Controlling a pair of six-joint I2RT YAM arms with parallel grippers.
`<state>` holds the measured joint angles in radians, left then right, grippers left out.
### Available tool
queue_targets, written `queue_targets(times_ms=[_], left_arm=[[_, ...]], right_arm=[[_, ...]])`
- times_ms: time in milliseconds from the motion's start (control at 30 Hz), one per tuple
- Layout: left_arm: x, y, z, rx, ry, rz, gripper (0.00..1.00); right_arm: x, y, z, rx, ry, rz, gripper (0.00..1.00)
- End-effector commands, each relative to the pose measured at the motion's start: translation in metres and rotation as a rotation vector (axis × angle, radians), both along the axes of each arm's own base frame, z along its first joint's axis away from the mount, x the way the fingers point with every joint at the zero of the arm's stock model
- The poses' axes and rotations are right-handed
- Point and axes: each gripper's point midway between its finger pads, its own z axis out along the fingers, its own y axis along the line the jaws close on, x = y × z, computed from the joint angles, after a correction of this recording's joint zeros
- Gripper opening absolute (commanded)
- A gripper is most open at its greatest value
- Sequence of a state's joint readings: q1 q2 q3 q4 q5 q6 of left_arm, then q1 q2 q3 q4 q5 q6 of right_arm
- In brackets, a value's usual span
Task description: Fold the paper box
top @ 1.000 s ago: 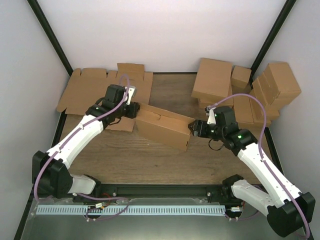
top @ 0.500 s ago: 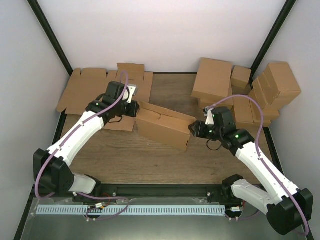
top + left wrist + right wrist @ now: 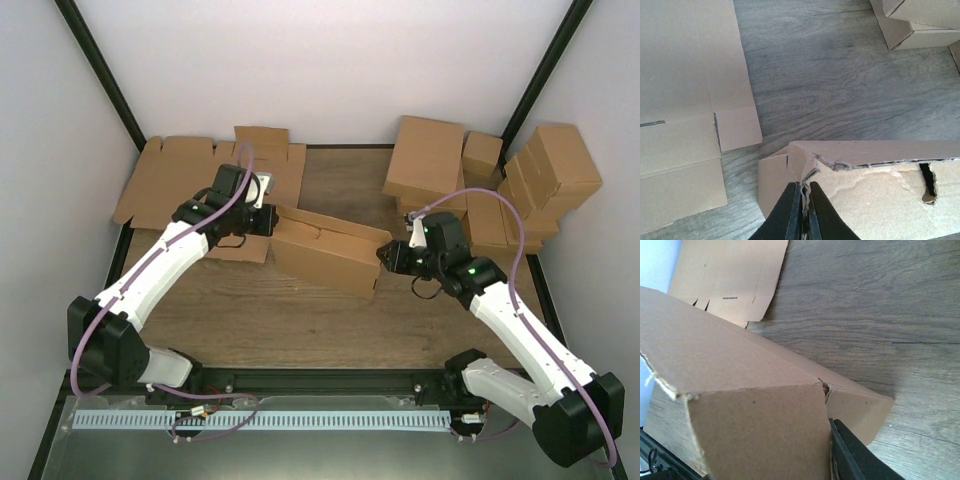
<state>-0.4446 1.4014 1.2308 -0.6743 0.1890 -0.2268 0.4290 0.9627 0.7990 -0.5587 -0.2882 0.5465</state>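
Observation:
The paper box lies slanted across the middle of the wooden table, a brown cardboard shell partly folded up. My left gripper is at its left end. In the left wrist view the gripper is shut on a torn, crumpled corner of the box. My right gripper is at the box's right end. In the right wrist view a large box panel fills the frame, and one black finger lies flat against its edge. The other finger is hidden behind the panel.
Flat cardboard blanks lie at the back left, also seen in the left wrist view and the right wrist view. Closed brown boxes are piled at the back right, up to the wall. Black frame posts stand in both back corners.
My left gripper has closed onto the box's left corner. The right gripper's jaws have narrowed at the right end. The box has barely moved.

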Motion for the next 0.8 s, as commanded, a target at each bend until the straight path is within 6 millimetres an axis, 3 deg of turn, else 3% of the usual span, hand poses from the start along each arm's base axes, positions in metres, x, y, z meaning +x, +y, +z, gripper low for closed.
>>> queue_targets(times_ms=[0, 133, 367, 600, 767], left_arm=[[-0.006, 0.0, -0.002, -0.015, 0.076, 0.024, 0.04], [-0.007, 0.004, -0.003, 0.006, 0.085, 0.04, 0.04], [-0.014, 0.016, -0.026, 0.066, 0.104, 0.058, 0.04], [-0.009, 0.026, -0.029, 0.155, 0.078, 0.054, 0.04], [-0.01, 0.022, -0.03, 0.16, 0.079, 0.041, 0.04]], right_arm=[[-0.003, 0.001, -0.008, -0.02, 0.021, 0.011, 0.29], [-0.003, 0.001, -0.008, -0.021, 0.017, 0.009, 0.29], [0.0, -0.003, -0.003, -0.052, 0.001, 0.0, 0.29], [0.008, -0.017, 0.021, -0.146, -0.059, -0.032, 0.32], [0.007, -0.021, 0.029, -0.216, -0.057, -0.031, 0.34]])
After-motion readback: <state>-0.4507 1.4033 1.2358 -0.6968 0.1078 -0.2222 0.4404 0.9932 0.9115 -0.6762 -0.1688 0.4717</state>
